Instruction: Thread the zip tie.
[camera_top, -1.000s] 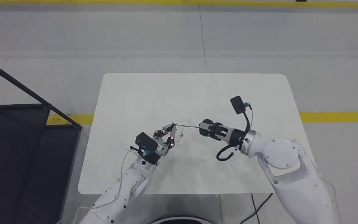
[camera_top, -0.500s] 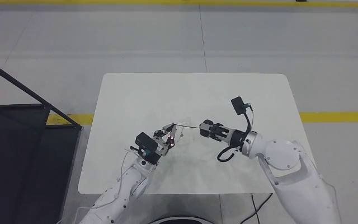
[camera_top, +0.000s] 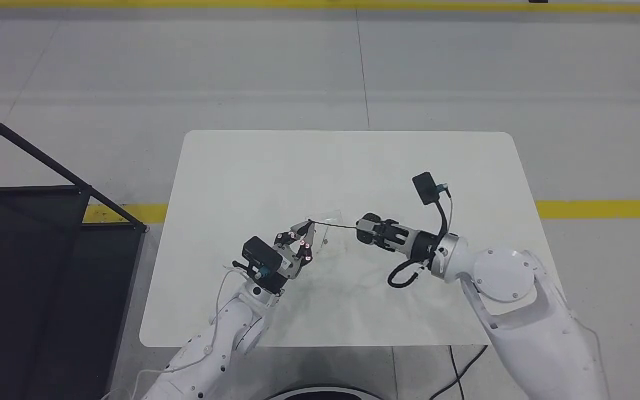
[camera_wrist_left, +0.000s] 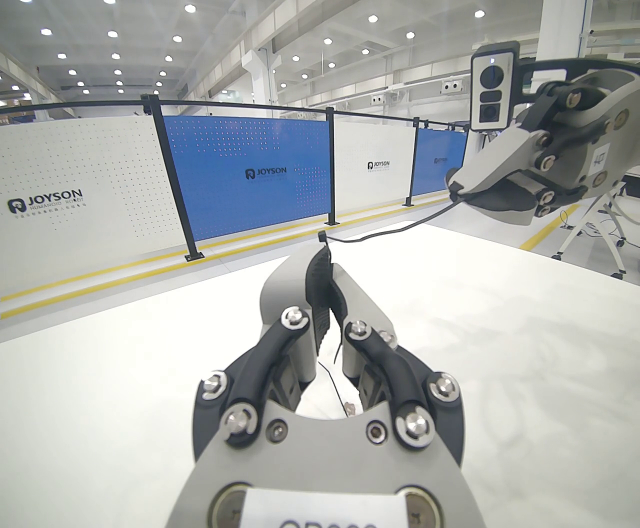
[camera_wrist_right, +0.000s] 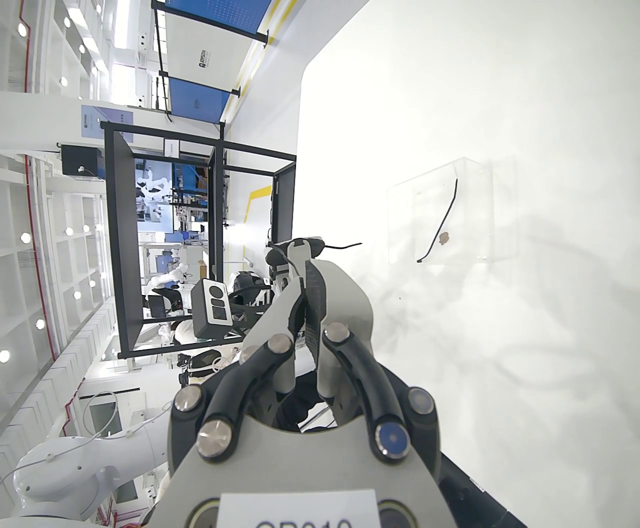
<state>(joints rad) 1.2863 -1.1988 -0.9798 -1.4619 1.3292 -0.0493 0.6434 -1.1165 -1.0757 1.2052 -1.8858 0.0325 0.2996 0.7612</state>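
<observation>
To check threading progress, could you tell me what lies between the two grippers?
The zip tie spans from left gripper to right gripper, clearest in the left wrist view.

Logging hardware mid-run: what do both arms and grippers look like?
White-shelled left arm and right arm. The left gripper and right gripper share grey fingers, black ribbed pads, black linkages, silver screws, a white label. A black cable loops at the right wrist, near a black camera.

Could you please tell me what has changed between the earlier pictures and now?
Nothing has visibly changed. The left gripper and the right gripper stay shut on opposite ends of the zip tie, which is held between them above the table.
</observation>
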